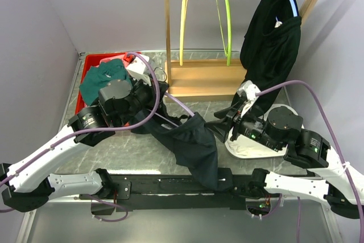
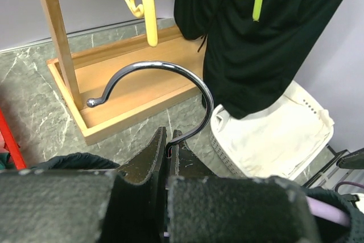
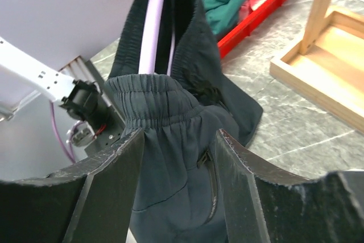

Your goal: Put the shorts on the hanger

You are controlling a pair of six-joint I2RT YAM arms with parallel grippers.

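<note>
Left wrist view shows the left pincer (image 2: 169,145) closed tight on the neck of the hanger (image 2: 154,64), just below its curved metal hook, which stands up in front of the camera. From above, that arm holds the hanger out over the middle of the grey marble surface (image 1: 131,152), and the shorts (image 1: 196,146) hang from it in a dark, floppy sweep that trails down toward the near edge between the two arm bases. The right wrist camera looks straight at the gathered waistband. A pale lilac arm of the hanger runs up inside the fabric there, so one side of the shorts is threaded over it. The right pincer (image 3: 177,135) is spread wide with the waistband just ahead of the gap between its fingers. It grips nothing that I can see, and whether a finger brushes the cloth I cannot tell.

Behind them stands the wooden rack (image 1: 199,78) with a yellow hanger (image 1: 183,21), a lime-green hanger (image 1: 226,21) and a long black garment (image 1: 270,38) on its rail. A red tray (image 1: 91,64) at the far left holds a teal garment (image 1: 102,78), and a white basket (image 1: 250,146) sits under the right arm
</note>
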